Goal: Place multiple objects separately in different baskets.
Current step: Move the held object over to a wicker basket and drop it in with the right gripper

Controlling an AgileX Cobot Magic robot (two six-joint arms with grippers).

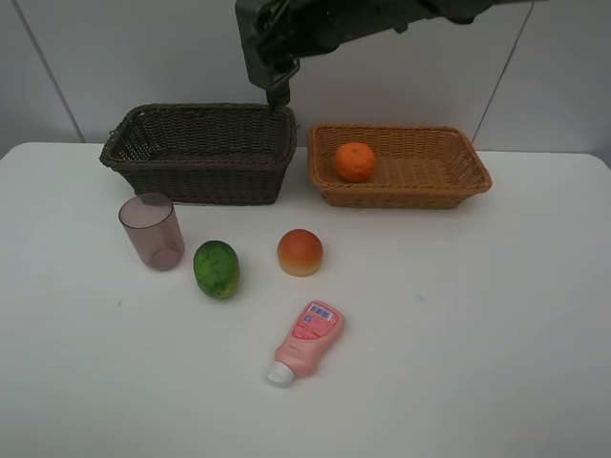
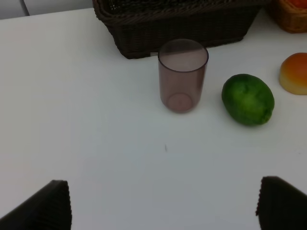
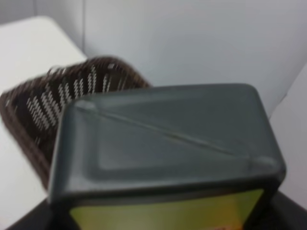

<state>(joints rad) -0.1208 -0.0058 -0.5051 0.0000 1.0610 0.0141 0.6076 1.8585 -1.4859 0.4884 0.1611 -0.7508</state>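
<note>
- Right gripper (image 1: pixel 275 76) was clamped on the dark green-labelled bottle (image 3: pixel 163 139), above the dark brown basket's (image 1: pixel 200 186) far right corner.
- Left gripper (image 2: pixel 163 203) jaws stood wide apart, near the mauve cup (image 1: pixel 151 230).
- Orange (image 1: pixel 354 161) lay in the tan basket (image 1: pixel 401 196).

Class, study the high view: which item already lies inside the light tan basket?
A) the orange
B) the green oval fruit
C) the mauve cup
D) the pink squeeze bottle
A: the orange sits inside the light tan basket, while the other three rest on the white table outside it.
</note>
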